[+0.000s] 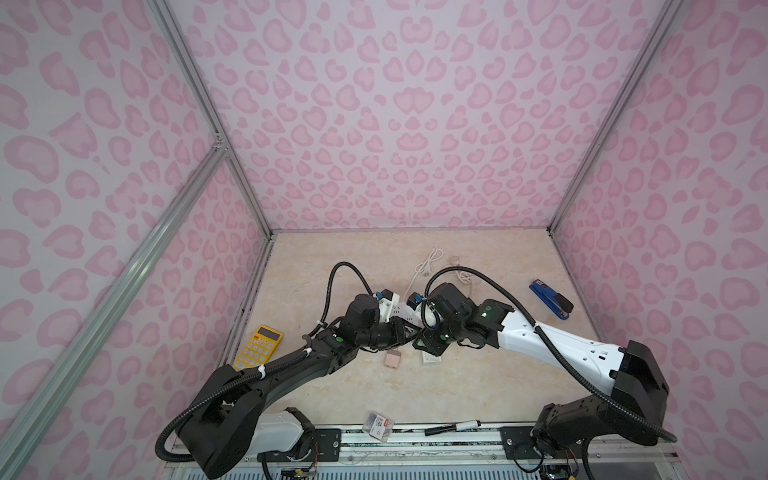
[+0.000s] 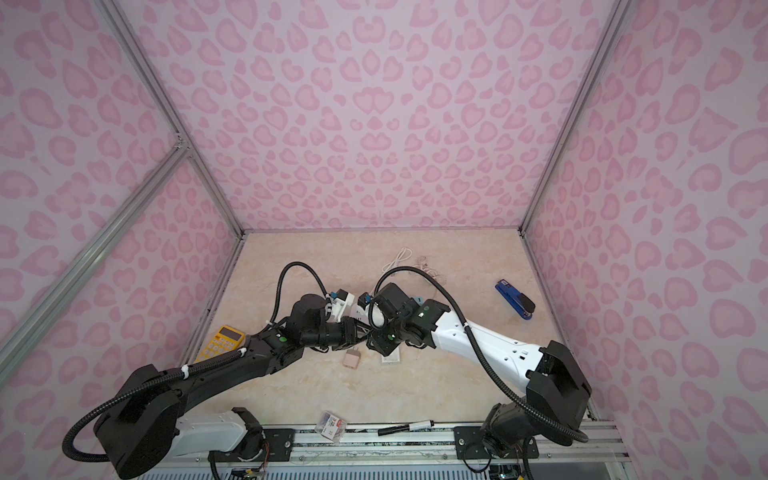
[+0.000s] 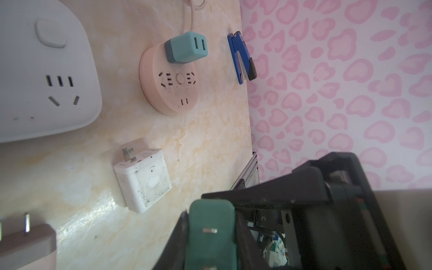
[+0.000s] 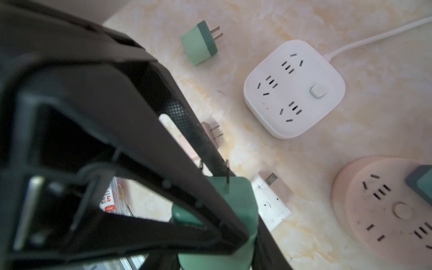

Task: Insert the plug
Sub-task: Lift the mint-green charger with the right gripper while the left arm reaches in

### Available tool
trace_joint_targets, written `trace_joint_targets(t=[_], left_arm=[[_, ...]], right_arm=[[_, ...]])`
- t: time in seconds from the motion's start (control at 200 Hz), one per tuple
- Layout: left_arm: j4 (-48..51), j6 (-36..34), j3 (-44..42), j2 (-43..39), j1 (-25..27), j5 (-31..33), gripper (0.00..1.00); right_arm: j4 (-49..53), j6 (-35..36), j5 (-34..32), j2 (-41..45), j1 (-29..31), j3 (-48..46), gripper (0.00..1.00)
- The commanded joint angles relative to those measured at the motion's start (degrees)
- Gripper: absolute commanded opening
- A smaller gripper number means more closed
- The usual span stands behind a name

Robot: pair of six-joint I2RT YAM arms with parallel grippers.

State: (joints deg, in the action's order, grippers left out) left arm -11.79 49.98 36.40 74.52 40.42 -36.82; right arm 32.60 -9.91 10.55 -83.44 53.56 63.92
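**A:** Containers first: what holds what?

**B:** The clear clip box (image 1: 378,426) lies on the near rail, about centre, with coloured paper clips inside. The pink round socket (image 3: 168,79) has a teal adapter (image 3: 187,48) seated in one outlet. The white power strip (image 4: 294,88) lies flat, three sets of slots and a button facing up, its cord running off one corner.

**A:** And the task's thing?

**B:** The green plug (image 3: 210,215) is mid-table, lifted off the table (image 3: 205,145), where the two arms meet. That is just on the near side of the white power strip (both top views hide the plug behind the wrists). It has a pale green body, a darker green face, rounded corners and two flat metal prongs. A second plug (image 4: 201,44) of the same colours lies on its side on the table, apart from the white power strip.

**A:** Grippers?

**B:** The left gripper (image 3: 211,247) is closed tight on the green plug, with a black finger on either side. The right gripper (image 1: 419,341) is hard up against the same plug, jaws partly closed. Whether it actually clamps the plug, I cannot tell.
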Motion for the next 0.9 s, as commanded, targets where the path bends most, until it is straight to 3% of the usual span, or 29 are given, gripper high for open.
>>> trace_joint_targets(t=[0.0,0.06,0.465,0.59,0.75,0.895], left_arm=[[-1.33,-0.27,0.58,0.61,0.26,-1.11,0.16],[-0.87,-0.48,1.00,0.84,0.26,-1.06,0.04],[-2.20,0.13,0.22,0.89,0.21,0.63,0.03],[-1.81,-0.36,0.42,0.62,0.24,1.43,0.03],[-1.81,-0.58,0.40,0.94,0.24,2.03,0.03],[-1.26,-1.06,0.25,0.82,0.21,4.39,0.03]], right_arm=[[-2.08,-0.94,-0.25,-0.39,0.12,0.33,0.20],[-2.16,-0.90,-0.38,-0.32,0.14,0.32,0.20],[-2.76,-0.60,-1.22,-0.78,-0.19,0.39,0.23],[-2.76,-0.41,-1.23,-0.98,-0.30,0.39,0.35],[-1.87,-0.48,-2.31,-0.91,-0.40,0.85,0.63],[-0.56,-1.59,-4.36,0.91,-0.60,0.67,0.73]])
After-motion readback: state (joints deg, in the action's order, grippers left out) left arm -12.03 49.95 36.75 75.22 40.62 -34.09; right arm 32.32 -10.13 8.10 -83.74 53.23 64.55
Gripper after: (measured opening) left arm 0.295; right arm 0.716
